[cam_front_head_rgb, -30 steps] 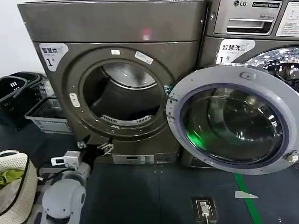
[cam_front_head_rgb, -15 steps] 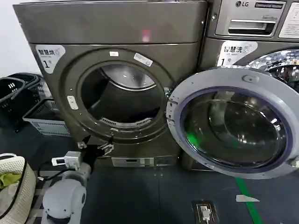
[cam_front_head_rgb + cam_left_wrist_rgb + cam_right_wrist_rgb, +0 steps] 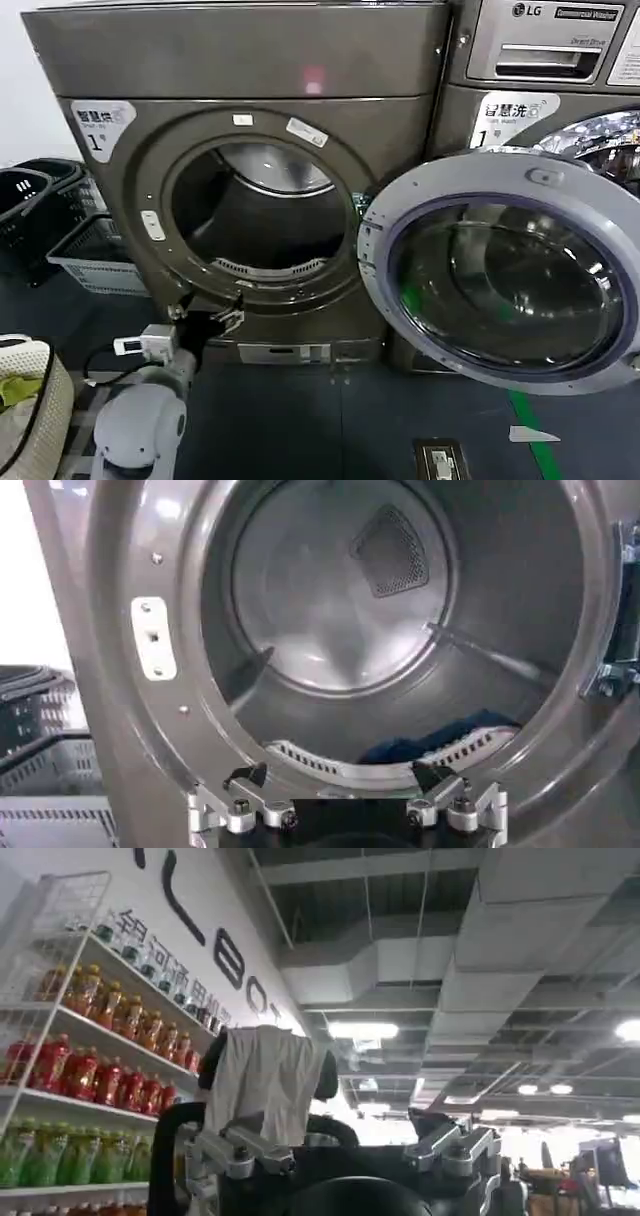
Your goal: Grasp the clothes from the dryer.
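Observation:
The bronze-grey dryer [image 3: 240, 60] stands in front of me with its round porthole [image 3: 255, 215] open. Its silver-rimmed glass door [image 3: 470, 175] is swung out to the right. A dark blue heap of clothes [image 3: 440, 742] lies low in the drum [image 3: 330, 620], just behind the perforated lip. My left gripper [image 3: 208, 318] [image 3: 340, 780] hangs open at the porthole's lower rim, outside the drum and apart from the clothes. My right gripper [image 3: 340, 1148] points up toward the ceiling, its fingers spread with nothing between them.
The grey LG machine [image 3: 540, 40] stands to the right, behind the open door. Dark and grey baskets [image 3: 60, 220] sit on the floor at the left, a white basket [image 3: 25, 400] near my left arm. A pale cloth [image 3: 260, 1083] hangs beyond the right gripper.
The dryer has grown slightly larger in the head view and the floor items have slid down. My left gripper stays at the porthole's lower rim.

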